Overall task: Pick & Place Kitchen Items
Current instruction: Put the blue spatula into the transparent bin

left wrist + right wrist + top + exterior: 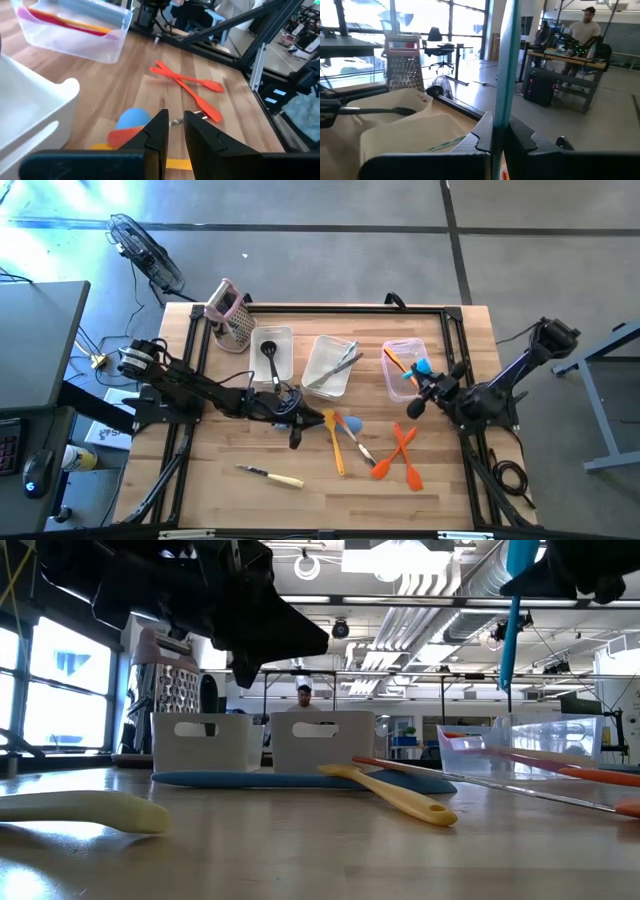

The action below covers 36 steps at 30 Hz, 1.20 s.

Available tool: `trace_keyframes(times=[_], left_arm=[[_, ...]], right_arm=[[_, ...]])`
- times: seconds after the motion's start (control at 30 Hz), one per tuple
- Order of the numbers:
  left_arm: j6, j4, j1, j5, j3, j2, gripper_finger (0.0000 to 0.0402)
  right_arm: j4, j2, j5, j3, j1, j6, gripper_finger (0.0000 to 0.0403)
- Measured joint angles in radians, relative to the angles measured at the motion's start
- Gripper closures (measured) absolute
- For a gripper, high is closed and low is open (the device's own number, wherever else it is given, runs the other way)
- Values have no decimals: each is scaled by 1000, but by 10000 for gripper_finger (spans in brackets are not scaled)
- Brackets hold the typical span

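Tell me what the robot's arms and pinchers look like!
Both arms are dark, nearly black, built from chunky jointed pieces. The left arm has pale parts and loose cables near its base. The right arm is mostly black. The left gripper and right gripper each have two flat, black, blocky fingers with angled tips. No markings show.

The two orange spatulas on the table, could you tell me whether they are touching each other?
Touching. The left wrist view shows the two orange spatulas crossed, one handle lying over the other; the high view shows the same X.
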Motion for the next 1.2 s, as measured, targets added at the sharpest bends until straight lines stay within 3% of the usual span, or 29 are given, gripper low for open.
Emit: trace_keyframes(times=[0.07, 0.43, 0.63, 0.8, 1.1, 1.2], left_arm=[[23, 11, 0, 0, 0, 0, 345], [103, 24, 0, -11, 0, 0, 345], [113, 24, 0, -11, 0, 0, 345], [113, 24, 0, -10, 0, 0, 345], [108, 23, -1, 14, 0, 0, 345], [88, 23, -1, 32, 0, 0, 345]], right_arm=[[81, -1, 1, 20, -13, -120, 394], [-70, -32, 0, 210, -36, -129, 394], [-329, -30, -16, 372, -42, -146, 394], [-547, -16, -76, 474, -115, -162, 394], [-641, 104, -73, 494, -270, -116, 394], [-651, 159, -131, 494, -277, -59, 394]])
